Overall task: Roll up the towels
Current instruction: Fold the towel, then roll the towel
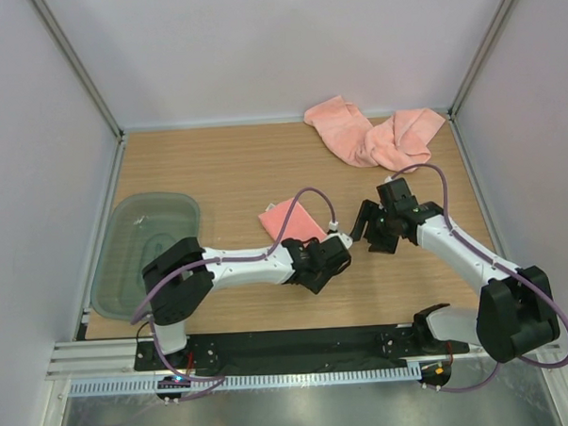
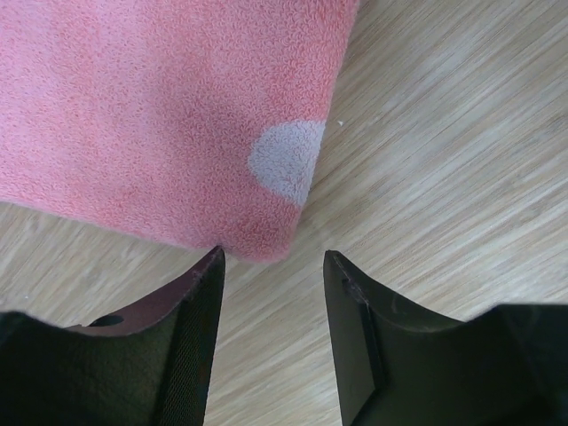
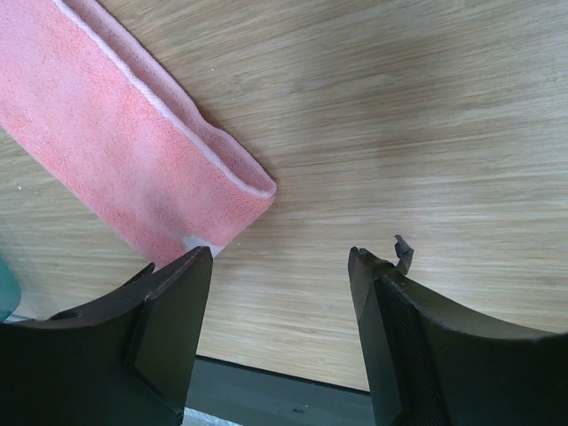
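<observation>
A folded salmon-pink towel [image 1: 290, 219] lies flat at the table's middle. In the left wrist view the towel [image 2: 151, 115] fills the upper left, with a pale mark near its corner. My left gripper [image 1: 335, 258] is open and empty just beside that corner [image 2: 273, 256]. My right gripper [image 1: 368, 230] is open and empty to the towel's right; its view shows the towel's folded end [image 3: 133, 151] at left, with the gripper [image 3: 280, 257] over bare wood. Two more crumpled pink towels [image 1: 375, 134] lie at the back right.
A translucent grey-green plastic tray [image 1: 146, 252] sits at the left edge. White walls and metal posts enclose the wooden table [image 1: 216, 169]. A black base strip [image 1: 299, 346] runs along the near edge.
</observation>
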`<state>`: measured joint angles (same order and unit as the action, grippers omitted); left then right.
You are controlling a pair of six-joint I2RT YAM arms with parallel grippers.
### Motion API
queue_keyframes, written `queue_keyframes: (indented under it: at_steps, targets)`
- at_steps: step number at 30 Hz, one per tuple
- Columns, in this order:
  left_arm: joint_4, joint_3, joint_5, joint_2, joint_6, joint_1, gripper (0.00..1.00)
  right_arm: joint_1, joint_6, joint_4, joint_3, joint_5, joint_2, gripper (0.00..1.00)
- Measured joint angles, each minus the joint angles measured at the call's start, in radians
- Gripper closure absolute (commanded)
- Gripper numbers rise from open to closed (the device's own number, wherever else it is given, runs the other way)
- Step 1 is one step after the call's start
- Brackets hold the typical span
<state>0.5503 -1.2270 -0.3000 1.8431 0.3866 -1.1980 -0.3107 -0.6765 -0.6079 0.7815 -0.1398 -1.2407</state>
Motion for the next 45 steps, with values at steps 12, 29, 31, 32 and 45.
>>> queue_keyframes:
  at_steps: [12, 29, 31, 32, 45]
  targets:
    - [0.004, -0.019, -0.039, 0.000, -0.039, -0.013, 0.50, 0.023, 0.026, 0.000, 0.000, -0.014, 0.000, 0.30]
    - [-0.062, -0.034, -0.032, 0.077, -0.050, 0.005, 0.66, 0.094, 0.075, -0.015, -0.001, -0.047, -0.003, 0.30]
    - [-0.083, -0.017, -0.008, 0.069, -0.047, 0.028, 0.75, 0.101, 0.080, -0.015, -0.001, -0.054, -0.003, 0.30]
    - [-0.094, -0.006, 0.013, 0.062, -0.047, 0.046, 0.81, 0.104, 0.081, -0.015, -0.001, -0.060, -0.003, 0.30]
    - [-0.222, 0.089, 0.317, -0.006, -0.027, 0.235, 0.96, 0.119, 0.037, 0.128, -0.063, -0.277, -0.022, 0.29]
